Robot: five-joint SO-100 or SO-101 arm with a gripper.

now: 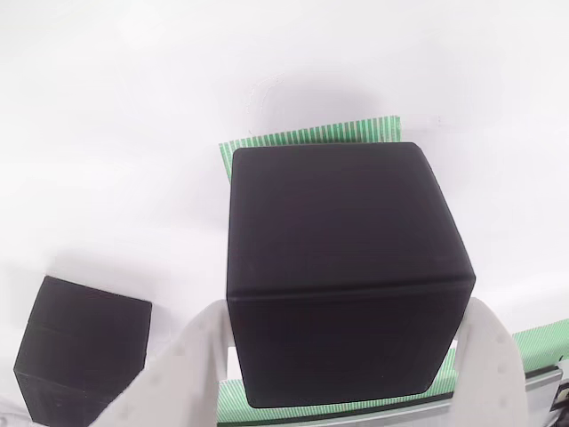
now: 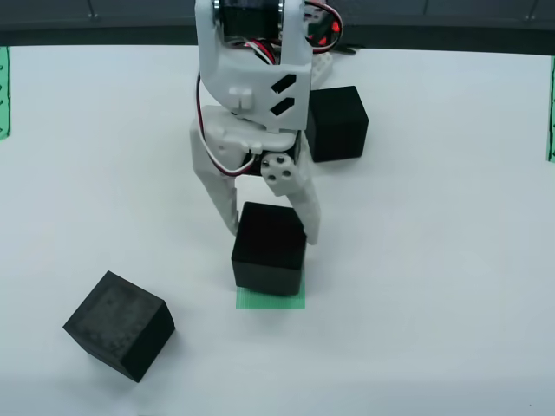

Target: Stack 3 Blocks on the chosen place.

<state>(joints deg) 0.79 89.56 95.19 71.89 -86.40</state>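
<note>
A matte black block [image 2: 269, 251] is held just above a green-and-white striped patch [image 2: 270, 300], the chosen place, near the middle of the white table. My white gripper [image 2: 271, 230] comes down from above, its two fingers against the block's left and right sides, shut on it. In the wrist view the same block [image 1: 342, 267] sits between the fingers [image 1: 191, 365], with the striped patch [image 1: 311, 135] showing behind and below it. A second block [image 2: 336, 122] sits behind the arm. A third block [image 2: 120, 325] lies turned at the front left.
More green striped patches lie at the left edge [image 2: 3, 91] and right edge [image 2: 551, 113] of the table, and another patch [image 1: 542, 342] shows at the wrist view's lower right. A dark band runs along the table's far edge.
</note>
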